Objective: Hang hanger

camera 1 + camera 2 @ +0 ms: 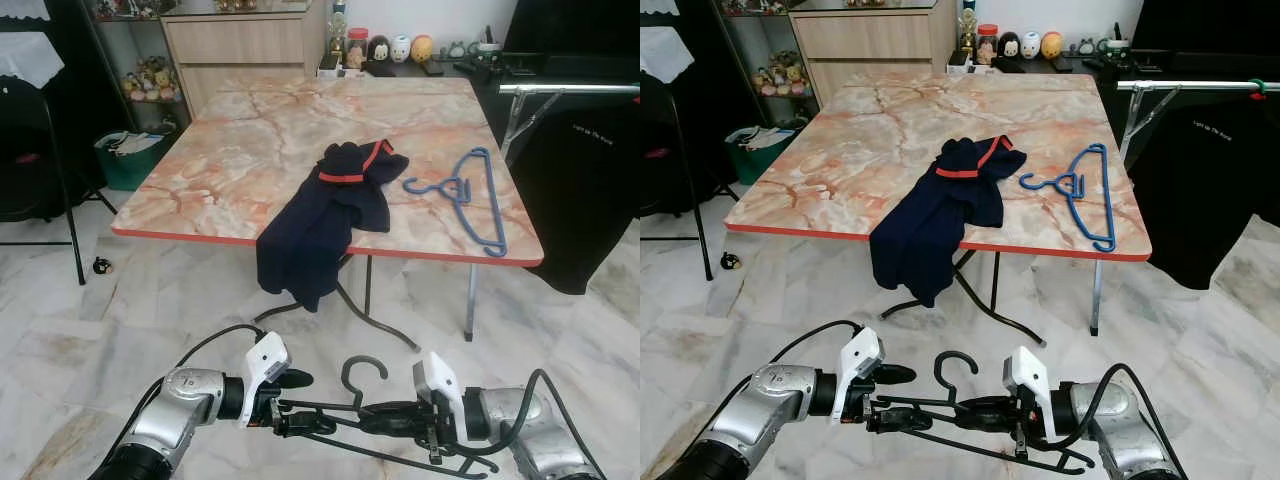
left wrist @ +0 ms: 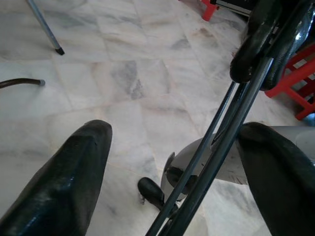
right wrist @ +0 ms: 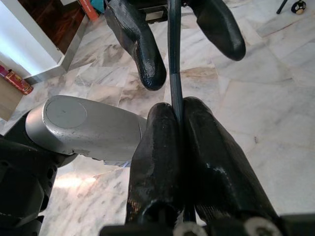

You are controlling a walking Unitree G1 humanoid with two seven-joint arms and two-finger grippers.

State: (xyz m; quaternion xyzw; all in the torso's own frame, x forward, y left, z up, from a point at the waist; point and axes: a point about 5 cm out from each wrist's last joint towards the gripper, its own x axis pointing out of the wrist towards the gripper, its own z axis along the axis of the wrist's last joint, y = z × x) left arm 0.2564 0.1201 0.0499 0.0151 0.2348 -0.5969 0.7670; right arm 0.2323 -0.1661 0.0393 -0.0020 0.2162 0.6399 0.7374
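Black hanger [image 1: 365, 415], held low over the marble floor [image 1: 560, 330] between the two arms, its hook [image 1: 362, 372] pointing up and its bars roughly level. Right gripper [image 1: 385, 418]: jaws clenched on a hanger bar, the two fingers [image 3: 206, 162] pressed together with the thin bar [image 3: 174, 73] running out between them. Left gripper [image 1: 290, 400]: facing the right gripper from the other side, jaws released, its fingers [image 2: 74, 182] spread wide with the hanger bars [image 2: 216, 147] passing between them, close to one finger; contact cannot be told. Beyond the arms stands a marble-patterned surface [image 1: 250, 150] with a red edge. On it, a dark garment [image 1: 330, 210] with red trim lies bunched and drapes over the near edge. Just beside the garment, on the robot's right, a blue hanger [image 1: 465, 195] lies flat on the surface. Further right, a metal rail [image 1: 570, 89] carries a hanging black shirt [image 1: 580, 190]. A wooden cabinet [image 1: 240, 50] stands behind the surface; a black chair [image 1: 35, 160] stands at far left.
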